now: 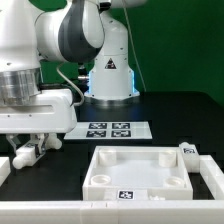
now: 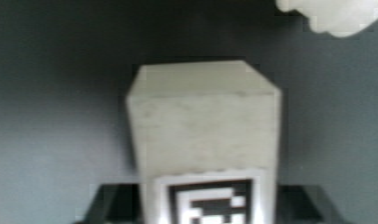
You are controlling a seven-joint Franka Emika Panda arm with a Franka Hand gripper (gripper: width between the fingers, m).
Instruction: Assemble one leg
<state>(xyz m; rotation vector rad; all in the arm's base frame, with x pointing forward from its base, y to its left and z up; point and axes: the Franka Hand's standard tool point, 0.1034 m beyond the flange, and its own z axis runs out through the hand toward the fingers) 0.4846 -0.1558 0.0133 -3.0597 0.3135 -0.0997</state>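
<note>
The leg (image 2: 204, 110) is a stubby white post with a black-and-white tag on its side. In the wrist view it fills the space between my gripper's (image 2: 207, 206) two black fingers (image 2: 118, 204), which press on both its sides. In the exterior view my gripper (image 1: 31, 146) hangs low at the exterior view's left, shut on the leg (image 1: 26, 154), which lies on the dark table. The large white square panel (image 1: 105, 158) with corner holes lies at the front centre, apart from the gripper.
The marker board (image 1: 108, 129) lies behind the panel. A second small white tagged part (image 1: 189, 152) rests at the panel's right corner. White rails (image 1: 60, 210) run along the front and sides. A white rounded part (image 2: 339, 14) shows beyond the leg in the wrist view.
</note>
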